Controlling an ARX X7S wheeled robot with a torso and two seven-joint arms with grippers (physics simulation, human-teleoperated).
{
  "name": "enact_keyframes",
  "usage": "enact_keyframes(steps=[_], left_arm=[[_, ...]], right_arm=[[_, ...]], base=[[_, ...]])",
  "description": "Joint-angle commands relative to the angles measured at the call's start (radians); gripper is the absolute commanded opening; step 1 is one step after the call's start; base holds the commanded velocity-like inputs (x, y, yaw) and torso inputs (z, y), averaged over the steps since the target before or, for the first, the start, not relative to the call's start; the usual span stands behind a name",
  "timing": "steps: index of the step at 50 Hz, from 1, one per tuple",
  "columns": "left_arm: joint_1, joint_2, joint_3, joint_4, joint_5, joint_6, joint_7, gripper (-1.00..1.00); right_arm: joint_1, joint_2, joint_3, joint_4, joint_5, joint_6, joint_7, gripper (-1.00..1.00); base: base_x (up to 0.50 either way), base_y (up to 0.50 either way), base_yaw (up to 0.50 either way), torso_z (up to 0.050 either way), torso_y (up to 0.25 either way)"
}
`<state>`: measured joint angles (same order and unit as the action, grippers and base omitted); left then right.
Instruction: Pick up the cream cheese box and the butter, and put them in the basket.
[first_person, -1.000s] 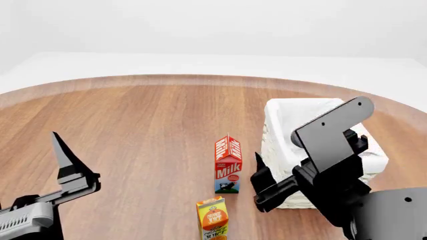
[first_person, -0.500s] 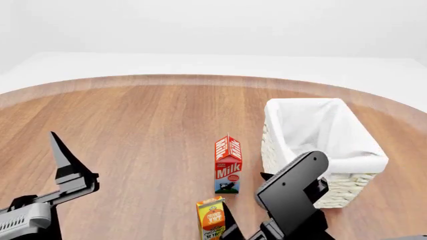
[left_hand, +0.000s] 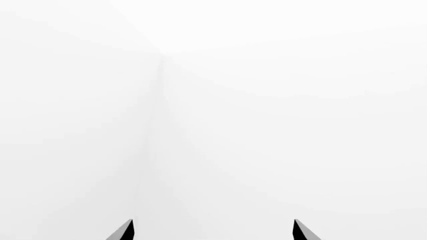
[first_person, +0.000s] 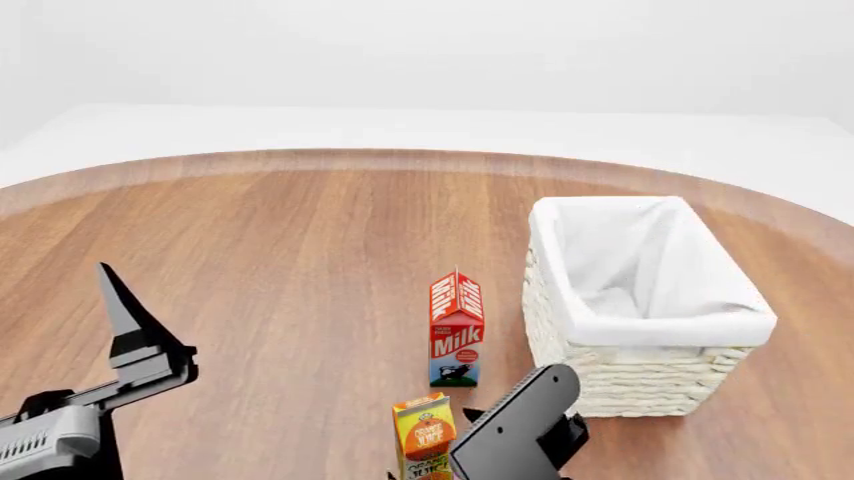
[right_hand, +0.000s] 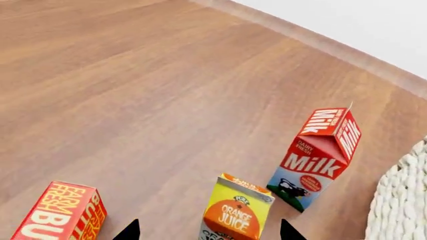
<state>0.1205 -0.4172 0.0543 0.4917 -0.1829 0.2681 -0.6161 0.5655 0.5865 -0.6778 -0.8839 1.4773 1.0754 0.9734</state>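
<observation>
Your wooden table (first_person: 267, 260) carried the basket (first_person: 641, 370) at its right, upright. The milk carton (first_person: 455, 330) stood just beside it, the orange juice carton (first_person: 424, 435) nearer you. The butter (right_hand: 60, 212) lay well apart from the basket. Your right gripper (right_hand: 208, 232) and left gripper (left_hand: 212, 231) both stood apart, empty.

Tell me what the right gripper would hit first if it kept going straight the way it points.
Probably the orange juice carton, which sits between the right gripper's open tips, with the milk carton beyond it; depth is uncertain.
</observation>
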Motion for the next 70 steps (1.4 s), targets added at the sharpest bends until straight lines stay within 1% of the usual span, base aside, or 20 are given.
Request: enact_keyframes(steps=[1, 19, 30, 36, 55, 70], left_arm=[[0.002, 0.018, -0.023, 0.005, 0.008, -0.010, 0.023, 1.00], [0.005, 0.013, -0.023, 0.008, 0.004, -0.008, 0.019, 1.00], [0.005, 0.010, -0.023, 0.012, 0.002, -0.010, 0.017, 1.00], [0.007, 0.007, -0.027, 0.016, -0.002, -0.010, 0.014, 1.00], [0.009, 0.002, -0.030, 0.019, -0.006, -0.008, 0.009, 1.00], [0.010, -0.002, -0.037, 0.017, -0.014, -0.007, 0.004, 1.00]], right_arm=[[-0.018, -0.067, -0.006, -0.012, -0.018, -0.010, -0.009, 1.00], [-0.095, -0.143, -0.068, 0.039, -0.184, -0.059, -0.099, 1.00], [-0.115, -0.172, -0.093, 0.064, -0.250, -0.093, -0.144, 1.00], [-0.156, -0.185, -0.149, 0.098, -0.363, -0.128, -0.204, 1.00], [-0.156, -0.227, -0.180, 0.138, -0.420, -0.152, -0.207, 1.00], [-0.140, -0.275, -0.209, 0.128, -0.408, -0.134, -0.178, 1.00]], base=[[0.00, 0.00, 0.00, 0.000, 0.000], [0.00, 0.00, 0.00, 0.000, 0.000], [0.00, 0.00, 0.00, 0.000, 0.000], [0.00, 0.00, 0.00, 0.000, 0.000], [0.00, 0.00, 0.00, 0.000, 0.000], [0.00, 0.00, 0.00, 0.000, 0.000]])
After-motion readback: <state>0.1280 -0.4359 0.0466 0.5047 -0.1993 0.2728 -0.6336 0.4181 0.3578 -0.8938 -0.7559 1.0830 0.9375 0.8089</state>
